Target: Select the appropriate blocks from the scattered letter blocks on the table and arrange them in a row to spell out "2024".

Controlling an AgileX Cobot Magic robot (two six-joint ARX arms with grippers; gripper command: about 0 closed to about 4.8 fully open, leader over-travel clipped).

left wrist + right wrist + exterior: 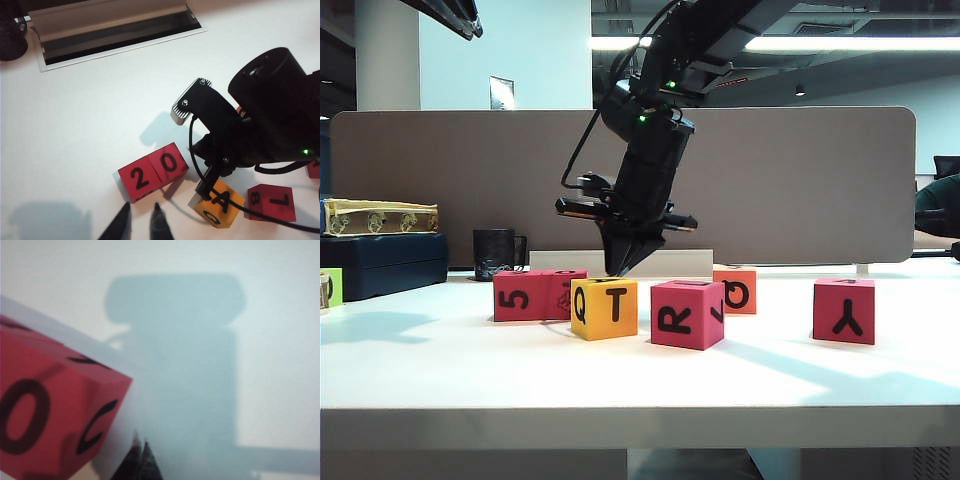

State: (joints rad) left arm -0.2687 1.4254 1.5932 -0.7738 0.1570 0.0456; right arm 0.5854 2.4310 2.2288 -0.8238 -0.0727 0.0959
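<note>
- Letter blocks lie scattered on the plain white counter [440, 370]. Nearest its front edge are a yellow matte cube marked Q and T [605, 308], a pinkish-red cube marked R [687, 314] and, well apart to the right, a pinkish-red cube marked Y [844, 311].
- Just behind the yellow cube two pinkish-red cubes touch side by side. From the front they show "5" [525, 296] and a small drawing [563, 292]. From above, their tops read "2" [136, 178] and "0" [170, 163].
- So I judge the row half built, with the first two characters placed.
- The right gripper [623, 265] points down just beside the "0" cube, pinched closed and holding nothing. It looks to be squaring that cube up.
- The left gripper [141, 222] hangs above the counter near the "2" cube, its fingers narrowly apart and empty.
- Next, a block must be set against the "0" with a "2" on top, then one with a "4".
- An orange cube [735, 290] farther back is half hidden by the R cube.
- I cannot see which of the loose cubes carry a "2" or "4".
- The right wrist view is blurred, so contact with the "0" cube is unclear.
- Only the tip of the left gripper shows from the front, at the top left.
</note>
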